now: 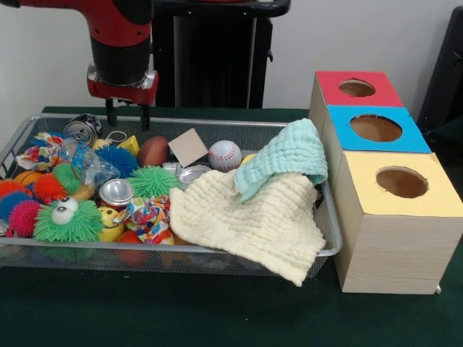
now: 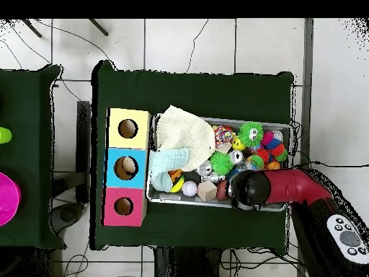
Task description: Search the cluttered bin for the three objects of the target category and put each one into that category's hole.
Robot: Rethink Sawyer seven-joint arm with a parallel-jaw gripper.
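The silver wire-mesh basket [image 1: 181, 249] [image 2: 216, 204] is full of clutter. My gripper [image 1: 128, 116] hangs open and empty over the basket's far left rim, just right of a crushed can [image 1: 82, 128]. In the overhead view the arm's head [image 2: 249, 191] hides it. No duckling shows plainly. A small yellow thing [image 1: 130, 144] lies below the gripper, and a yellow bit [image 1: 248, 157] peeks out beside the mint cloth [image 1: 289, 155]; I cannot tell what they are. Two patterned fabric toys [image 1: 148, 213] [image 1: 40, 152] lie among the balls. The red box's hole [image 1: 357, 88] [image 2: 123, 206] stands at the back right.
A cream cloth [image 1: 246, 217] drapes over the basket's front right rim, with the mint cloth on top of it. Spiky balls [image 1: 70, 220], a baseball [image 1: 225, 155], a brown football [image 1: 153, 150], a tan square [image 1: 188, 147] and cans [image 1: 116, 193] fill the basket. Blue-faced [image 1: 376, 128] and yellow-faced [image 1: 402, 182] boxes stand in a row with the red one.
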